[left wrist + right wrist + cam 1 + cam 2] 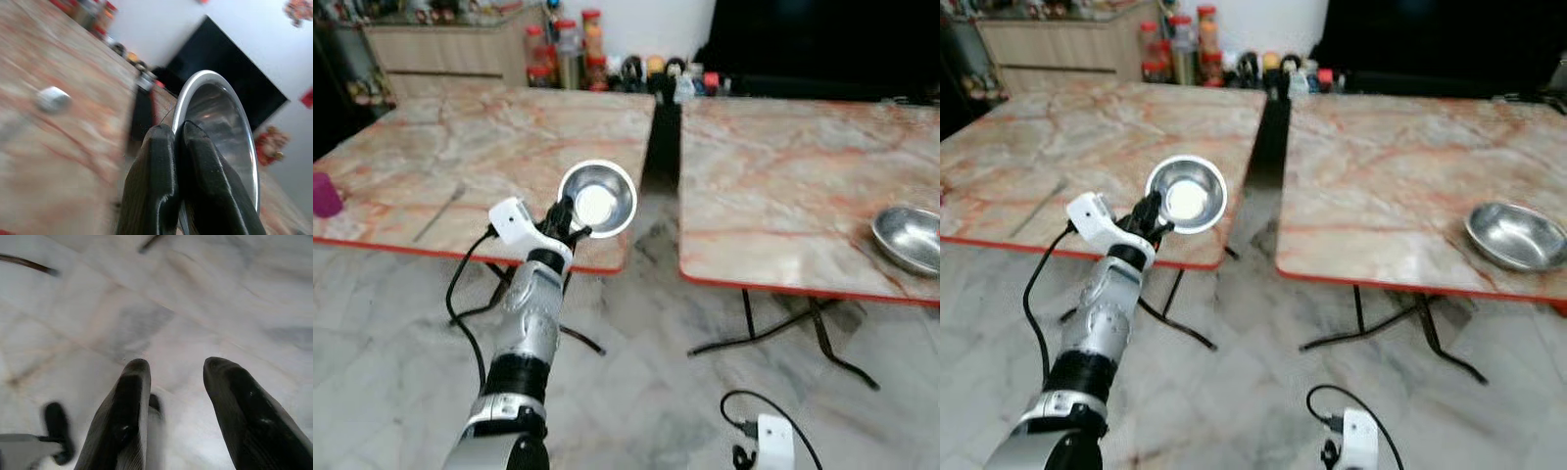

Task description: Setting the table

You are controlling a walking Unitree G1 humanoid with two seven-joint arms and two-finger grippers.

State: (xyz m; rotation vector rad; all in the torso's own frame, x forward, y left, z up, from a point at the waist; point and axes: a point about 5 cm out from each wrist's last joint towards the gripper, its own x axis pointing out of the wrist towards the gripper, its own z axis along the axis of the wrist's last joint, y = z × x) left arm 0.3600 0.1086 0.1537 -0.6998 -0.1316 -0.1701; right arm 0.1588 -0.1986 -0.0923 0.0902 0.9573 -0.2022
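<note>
two marble-topped tables stand side by side, the left table (460, 157) and the right table (783, 186), a gap between them. a round steel bowl (908, 238) sits near the right table's front edge. jars and bottles (607, 64) stand behind both.

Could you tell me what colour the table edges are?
Red, on both tables, clearest in the left eye view.

We see a polished metal bowl (597, 199), mirror-bright inside with a glossy rim, pinched at its edge by the matt black fingers (161, 191) of the left claw (564, 221), which look like smooth rubber or plastic. A second metal bowl (1515, 236) has a duller, brushed shine. Each tabletop (489, 147) shows a smooth, marble-patterned surface. The floor (646, 392) is glossy marble-look tile. Our left arm (530, 313) is satin silver metal.
</note>
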